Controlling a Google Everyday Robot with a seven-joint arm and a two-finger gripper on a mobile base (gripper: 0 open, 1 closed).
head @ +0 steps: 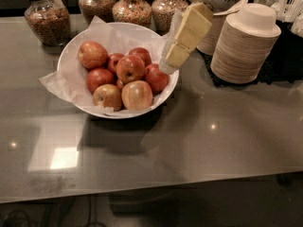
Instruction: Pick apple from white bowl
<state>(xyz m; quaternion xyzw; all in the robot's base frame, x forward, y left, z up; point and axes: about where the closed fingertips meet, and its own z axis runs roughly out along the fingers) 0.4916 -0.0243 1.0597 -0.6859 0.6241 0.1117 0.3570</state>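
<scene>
The white bowl (pixel 71 60), lined with crinkled white paper, sits on the grey table at centre left and holds several apples. The apple (pixel 130 68), orange-red with a yellowish blush, lies on top in the middle of the pile, with darker red apples around it and two paler ones in front. My gripper (pixel 169 65), cream-yellow, hangs tilted over the bowl's right rim, its tip just above and to the right of the darker apple (pixel 156 78) there. It holds nothing that I can see.
Several glass jars (pixel 47 20) of grains stand behind the bowl. Stacks of small beige paper bowls (pixel 244 46) stand at the right, close behind my arm. The glossy table (pixel 213 141) stretches toward its front edge.
</scene>
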